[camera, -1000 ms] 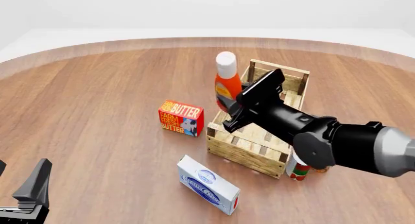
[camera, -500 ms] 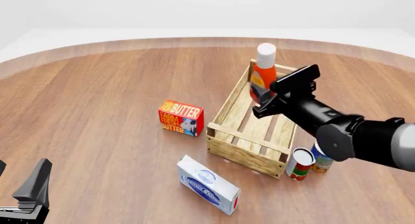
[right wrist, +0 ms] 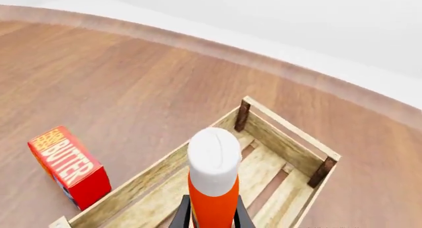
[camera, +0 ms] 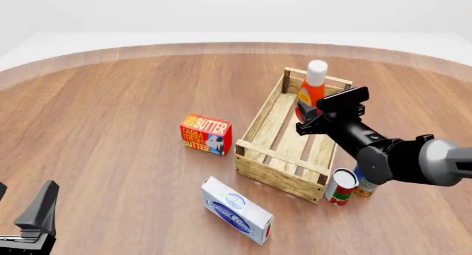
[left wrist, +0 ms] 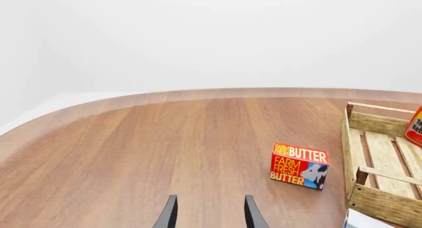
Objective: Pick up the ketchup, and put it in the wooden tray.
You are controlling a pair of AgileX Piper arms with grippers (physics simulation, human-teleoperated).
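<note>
- the right tool (camera: 315, 112) is clamped on the ketchup (camera: 312, 88), holding it upright over the far end of the wooden tray (camera: 274, 155).
- lower it straight onto the slats, clear of the tray's far rail, and part the fingers only once it rests.
- the left tool (left wrist: 208, 215) idles apart, well away from the tray.

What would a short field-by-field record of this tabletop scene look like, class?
held item: ketchup, upright in right gripper
position: over far end of wooden tray
left gripper: open, holding nothing
beside tray: butter box
near tray's front corner: two cans
front of table: white carton
</note>
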